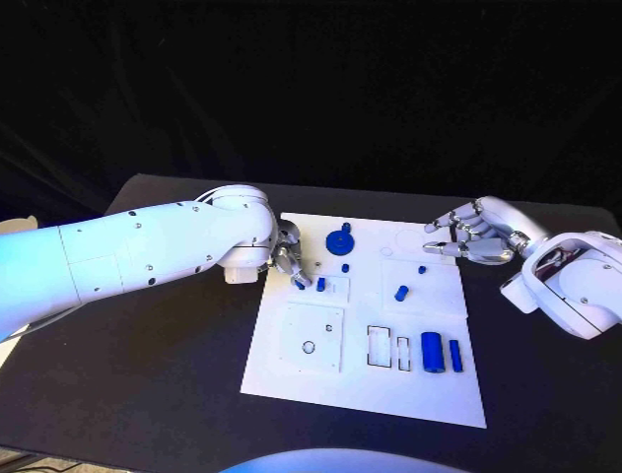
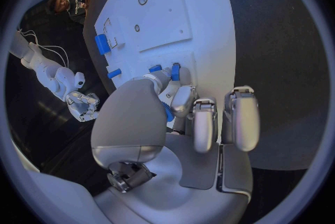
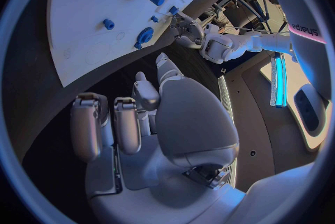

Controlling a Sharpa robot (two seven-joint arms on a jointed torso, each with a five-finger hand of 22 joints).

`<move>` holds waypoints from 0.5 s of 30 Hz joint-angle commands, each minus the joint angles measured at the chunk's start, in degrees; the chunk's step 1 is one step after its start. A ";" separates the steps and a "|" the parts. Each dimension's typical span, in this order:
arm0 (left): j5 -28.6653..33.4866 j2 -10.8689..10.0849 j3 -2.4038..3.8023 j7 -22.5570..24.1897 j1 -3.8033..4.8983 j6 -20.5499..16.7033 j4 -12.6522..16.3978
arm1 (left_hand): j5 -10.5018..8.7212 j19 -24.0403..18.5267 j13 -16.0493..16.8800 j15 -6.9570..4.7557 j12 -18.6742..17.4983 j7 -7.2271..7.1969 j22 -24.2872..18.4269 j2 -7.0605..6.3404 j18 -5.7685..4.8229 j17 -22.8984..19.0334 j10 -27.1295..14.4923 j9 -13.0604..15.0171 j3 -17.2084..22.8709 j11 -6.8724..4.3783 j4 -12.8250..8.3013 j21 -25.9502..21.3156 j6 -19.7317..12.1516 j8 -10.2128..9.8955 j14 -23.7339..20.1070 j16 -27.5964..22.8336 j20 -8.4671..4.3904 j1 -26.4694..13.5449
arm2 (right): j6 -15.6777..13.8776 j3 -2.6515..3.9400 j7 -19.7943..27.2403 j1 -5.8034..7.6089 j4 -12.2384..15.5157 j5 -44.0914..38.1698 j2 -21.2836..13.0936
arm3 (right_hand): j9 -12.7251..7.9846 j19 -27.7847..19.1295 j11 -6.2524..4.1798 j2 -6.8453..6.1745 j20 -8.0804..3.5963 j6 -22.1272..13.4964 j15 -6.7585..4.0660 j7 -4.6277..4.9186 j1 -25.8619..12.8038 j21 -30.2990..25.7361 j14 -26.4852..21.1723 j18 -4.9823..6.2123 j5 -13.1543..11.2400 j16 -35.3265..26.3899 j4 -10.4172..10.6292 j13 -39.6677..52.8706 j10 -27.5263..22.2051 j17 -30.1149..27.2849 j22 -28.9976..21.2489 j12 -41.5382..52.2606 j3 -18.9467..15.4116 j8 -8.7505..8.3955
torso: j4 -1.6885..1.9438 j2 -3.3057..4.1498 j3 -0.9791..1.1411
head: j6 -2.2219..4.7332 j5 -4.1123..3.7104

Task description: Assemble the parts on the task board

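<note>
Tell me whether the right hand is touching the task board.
Apart. In the head view the right hand hovers at the task board's far right corner, holding nothing; the right wrist view shows dark table between its fingers and the board edge.

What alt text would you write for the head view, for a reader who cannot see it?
A white task board lies on a black table, with small blue parts on it, among them a blue cylinder. The left hand reaches over the board's left edge beside a small blue part; the right hand hovers near its far right corner, holding nothing.
</note>
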 commanded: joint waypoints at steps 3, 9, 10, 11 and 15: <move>0.63 0.41 -0.53 -2.86 -0.75 2.75 -0.47 | 0.30 2.68 0.42 -0.43 0.56 -0.52 8.63 -0.18 0.05 15.09 0.65 -0.16 -0.25 -0.07 0.78 0.60 0.99 0.17 5.82 0.18 -0.40 -2.15 | 0.58 0.00 0.12 -0.04 0.29 -0.17 -0.02 | 0.08 -0.42 -0.22 0.46 -0.17 0.27 -0.36 -0.11 0.24 -0.30 4.89 0.42 0.26 -0.21 -0.14 -0.09 -0.35 10.73 1.30 -0.22 -0.35 0.23 | 0.01 0.03 -0.04 | -0.02 -0.09; 0.55 0.57 -0.54 -2.87 -0.84 3.11 -0.80 | 0.33 2.85 0.89 -0.47 0.99 -0.62 8.94 -0.22 -0.03 15.09 0.96 -0.20 -0.47 -0.15 1.05 0.86 1.27 0.37 5.82 0.18 -0.44 -3.33 | 0.55 0.00 0.10 -0.04 0.39 -0.33 -0.12 | 0.08 -0.42 -0.22 0.46 -0.17 0.27 -0.36 -0.11 0.24 -0.30 4.89 0.42 0.26 -0.21 -0.14 -0.09 -0.35 10.73 1.30 -0.22 -0.35 0.23 | -0.02 0.02 -0.04 | -0.12 -0.14; 0.54 0.59 -0.54 -2.88 -0.85 3.13 -0.84 | 0.34 2.88 0.97 -0.49 1.07 -0.65 8.99 -0.19 -0.05 15.09 1.02 -0.21 -0.50 -0.16 1.14 0.90 1.34 0.42 5.82 0.18 -0.45 -3.59 | 0.55 0.00 0.10 -0.04 0.41 -0.37 -0.13 | 0.08 -0.42 -0.22 0.46 -0.17 0.27 -0.36 -0.11 0.24 -0.30 4.89 0.42 0.26 -0.21 -0.14 -0.09 -0.35 10.73 1.30 -0.22 -0.35 0.23 | -0.03 0.02 -0.04 | -0.14 -0.16; 0.54 0.60 -0.54 -2.88 -0.86 3.14 -0.88 | 0.36 2.92 1.08 -0.50 1.17 -0.67 9.06 -0.14 -0.07 15.09 1.09 -0.23 -0.51 -0.18 1.23 0.96 1.40 0.46 5.82 0.18 -0.46 -3.86 | 0.55 0.00 0.09 -0.04 0.42 -0.41 -0.15 | 0.08 -0.42 -0.22 0.46 -0.17 0.27 -0.36 -0.11 0.24 -0.30 4.89 0.42 0.26 -0.21 -0.14 -0.09 -0.35 10.73 1.30 -0.22 -0.35 0.23 | -0.03 0.01 -0.04 | -0.14 -0.18; 0.53 0.63 -0.54 -2.89 -0.87 3.41 -0.98 | 0.42 3.04 1.39 -0.53 1.44 -0.74 9.29 -0.12 -0.13 15.09 1.28 -0.24 -0.54 -0.23 1.37 1.15 1.56 0.58 5.82 0.18 -0.49 -4.43 | 0.54 0.00 0.09 -0.04 0.45 -0.49 -0.19 | 0.08 -0.42 -0.22 0.46 -0.17 0.27 -0.36 -0.11 0.24 -0.30 4.89 0.42 0.26 -0.21 -0.14 -0.09 -0.35 10.73 1.30 -0.22 -0.35 0.23 | 0.00 0.04 -0.02 | -0.15 -0.19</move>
